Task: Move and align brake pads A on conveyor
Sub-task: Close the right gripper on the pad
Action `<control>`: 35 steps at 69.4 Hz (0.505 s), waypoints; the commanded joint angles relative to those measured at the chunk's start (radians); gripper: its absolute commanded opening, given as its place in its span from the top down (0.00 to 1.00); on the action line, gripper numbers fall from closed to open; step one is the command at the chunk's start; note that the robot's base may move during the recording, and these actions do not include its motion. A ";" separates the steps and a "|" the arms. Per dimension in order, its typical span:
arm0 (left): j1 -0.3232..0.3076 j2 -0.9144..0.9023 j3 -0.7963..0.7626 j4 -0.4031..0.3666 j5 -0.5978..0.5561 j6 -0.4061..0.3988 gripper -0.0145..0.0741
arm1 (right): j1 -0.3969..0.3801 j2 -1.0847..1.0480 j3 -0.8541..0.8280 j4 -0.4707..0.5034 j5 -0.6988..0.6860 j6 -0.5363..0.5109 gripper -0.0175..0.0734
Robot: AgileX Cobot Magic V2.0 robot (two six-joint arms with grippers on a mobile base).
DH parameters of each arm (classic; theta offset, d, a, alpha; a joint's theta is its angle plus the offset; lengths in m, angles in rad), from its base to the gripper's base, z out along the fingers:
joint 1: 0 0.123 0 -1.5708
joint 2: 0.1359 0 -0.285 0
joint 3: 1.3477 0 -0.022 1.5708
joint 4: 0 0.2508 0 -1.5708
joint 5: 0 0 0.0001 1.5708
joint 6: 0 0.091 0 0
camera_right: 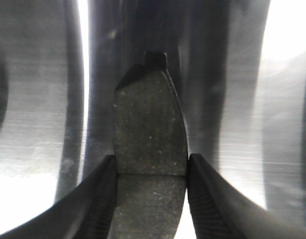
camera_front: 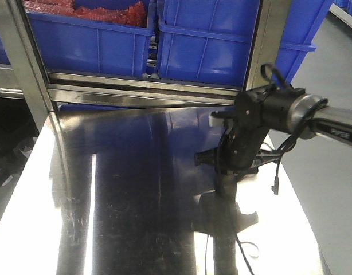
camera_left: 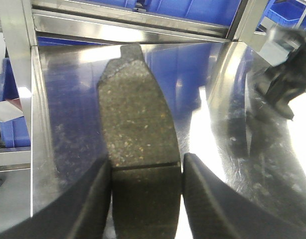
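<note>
In the left wrist view a grey-brown speckled brake pad (camera_left: 135, 109) with a thin cross groove sticks out forward over the shiny steel table, and my left gripper (camera_left: 145, 174) is shut on its near half. Seen from the right wrist, a second brake pad (camera_right: 150, 119) is held the same way, my right gripper (camera_right: 152, 172) shut on it, both fingers (camera_right: 98, 199) against its edges. From the front, the right arm's gripper (camera_front: 225, 180) points down close to the table at the right. The conveyor is out of view. The left arm does not show in the front view.
A reflective steel table (camera_front: 124, 200) fills the foreground. Blue plastic bins (camera_front: 204, 46) sit on a steel rack behind it, with an upright post (camera_front: 27, 63) at the left. The right arm (camera_left: 282, 84) appears at the left wrist view's upper right. Loose cables (camera_front: 276, 172) hang from it.
</note>
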 commanded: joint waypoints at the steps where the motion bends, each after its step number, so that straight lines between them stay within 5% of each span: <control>1: -0.003 0.012 -0.024 0.004 -0.098 -0.003 0.85 | -0.006 -0.120 -0.027 -0.068 -0.032 -0.021 0.82; 35: -0.003 0.012 -0.024 0.004 -0.098 -0.003 0.85 | -0.006 -0.409 -0.023 -0.198 0.079 -0.077 0.81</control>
